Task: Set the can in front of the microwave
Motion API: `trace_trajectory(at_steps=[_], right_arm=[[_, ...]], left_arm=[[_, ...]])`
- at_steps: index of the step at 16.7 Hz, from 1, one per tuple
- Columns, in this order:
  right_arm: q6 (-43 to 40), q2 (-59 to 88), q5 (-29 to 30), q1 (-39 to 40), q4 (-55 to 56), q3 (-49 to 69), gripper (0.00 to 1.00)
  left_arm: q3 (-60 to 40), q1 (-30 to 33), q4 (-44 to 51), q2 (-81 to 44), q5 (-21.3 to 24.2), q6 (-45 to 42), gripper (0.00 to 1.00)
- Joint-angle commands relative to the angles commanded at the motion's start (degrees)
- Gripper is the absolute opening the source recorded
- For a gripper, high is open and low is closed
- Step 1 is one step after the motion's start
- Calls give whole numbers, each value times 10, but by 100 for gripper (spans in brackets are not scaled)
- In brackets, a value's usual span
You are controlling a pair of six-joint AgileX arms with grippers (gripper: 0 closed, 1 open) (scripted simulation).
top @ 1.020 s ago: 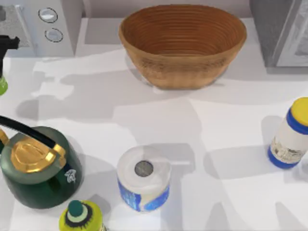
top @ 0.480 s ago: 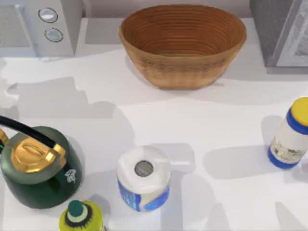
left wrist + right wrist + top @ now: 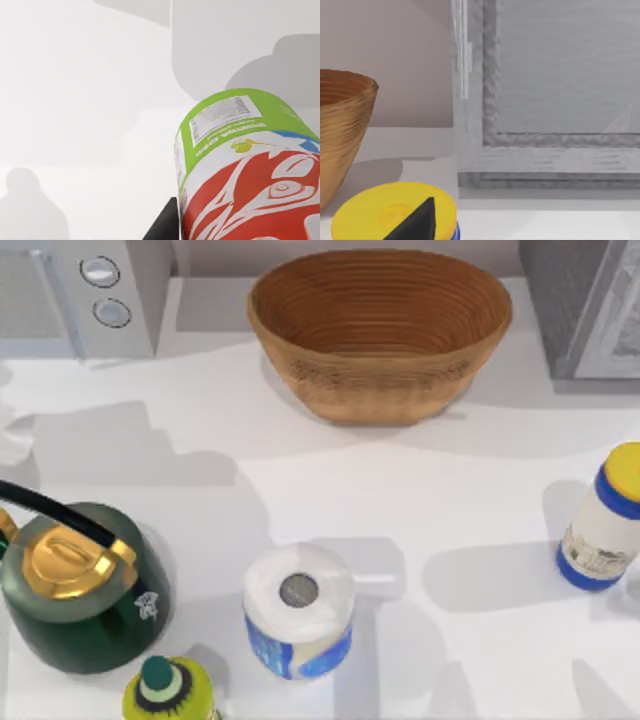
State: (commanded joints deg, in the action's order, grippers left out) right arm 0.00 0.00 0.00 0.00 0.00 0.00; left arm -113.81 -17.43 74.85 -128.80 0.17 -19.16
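Left wrist view is close on the can (image 3: 245,170), red band with white lettering, green band and a small printed label, tilted over bare white table (image 3: 75,100). A dark sliver of the left gripper's finger (image 3: 162,227) sits right against the can's side, so that gripper looks clamped on it, though its jaws are mostly out of frame.

From above, the microwave (image 3: 75,295) stands at the table's far left corner, its 2 round silver dials (image 3: 105,290) facing up the panel. The white strip in front of it carries soft shadows. A woven basket (image 3: 380,330) sits at the back centre, a darker grey appliance (image 3: 585,305) at the far right.

Nearer, a green kettle (image 3: 80,585) with a gold lid is at the left, a paper roll (image 3: 298,623) beside it, a yellow-green bottle (image 3: 168,695) at the front edge, and a yellow-capped jar (image 3: 605,520) at the right.

Right wrist view looks over that jar's yellow cap (image 3: 395,210) toward the darker appliance (image 3: 550,100) and the basket (image 3: 340,130); one dark fingertip (image 3: 417,222) of the right gripper pokes in, and I cannot tell whether its jaws are apart or together
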Motion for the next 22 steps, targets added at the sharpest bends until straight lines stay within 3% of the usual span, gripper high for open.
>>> trace_trajectory(at_steps=[1,14,22], right_arm=[[0,0,0,0,0,0,100],[0,0,0,0,0,0,100],[0,0,0,0,0,0,100]], left_arm=[[0,0,0,0,0,0,0],[0,0,0,0,0,0,98],[0,0,0,0,0,0,100]])
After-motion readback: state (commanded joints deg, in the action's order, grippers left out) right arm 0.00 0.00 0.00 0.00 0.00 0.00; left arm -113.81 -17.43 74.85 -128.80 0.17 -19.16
